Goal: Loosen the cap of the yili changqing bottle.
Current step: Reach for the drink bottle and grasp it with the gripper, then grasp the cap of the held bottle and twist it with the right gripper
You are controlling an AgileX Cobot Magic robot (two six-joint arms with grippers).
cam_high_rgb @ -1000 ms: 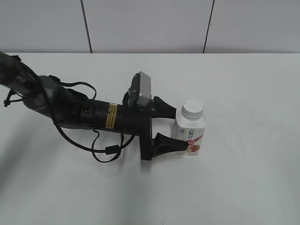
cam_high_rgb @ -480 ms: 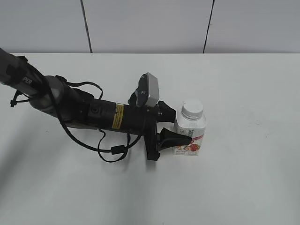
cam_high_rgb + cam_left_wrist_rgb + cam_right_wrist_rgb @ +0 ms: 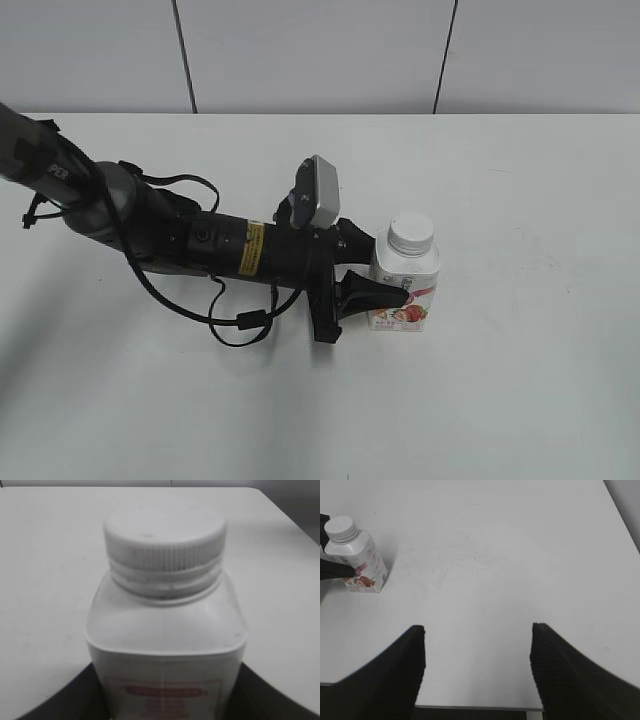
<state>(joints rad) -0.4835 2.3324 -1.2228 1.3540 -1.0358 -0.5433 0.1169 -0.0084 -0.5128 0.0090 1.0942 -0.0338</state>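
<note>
Where the left claw (image 3: 385,270) meets its target, just right of centre in the exterior view, its two black, tapered fingers are closed against opposite sides of the yili changqing bottle (image 3: 404,287), pressing on the lower body: the near finger lies across the printed label, the far one is mostly hidden behind the bottle. In the left wrist view the dark fingers show only as blurred wedges in the bottom corners, flanking the bottle on both sides. The bottle stands upright on the table (image 3: 520,200); it is squarish, of smooth white plastic, with rounded shoulders and a short wide neck, and its label carries a pink-red fruit picture. The cap (image 3: 165,537) sits on the neck, round, white, flat-topped, with fine vertical ribs around its side and a ring below it; nothing touches it. Behind the claw, a grey boxy wrist camera (image 3: 318,195) sits above the matte black arm (image 3: 180,240), which stretches toward the left edge with a yellow sticker and looped black cables. The right claw (image 3: 475,665) fills the lower part of the right wrist view, its two ribbed black fingers spread wide and holding nothing, well apart from the bottle in that frame's upper left. The table is plain matte white.
</note>
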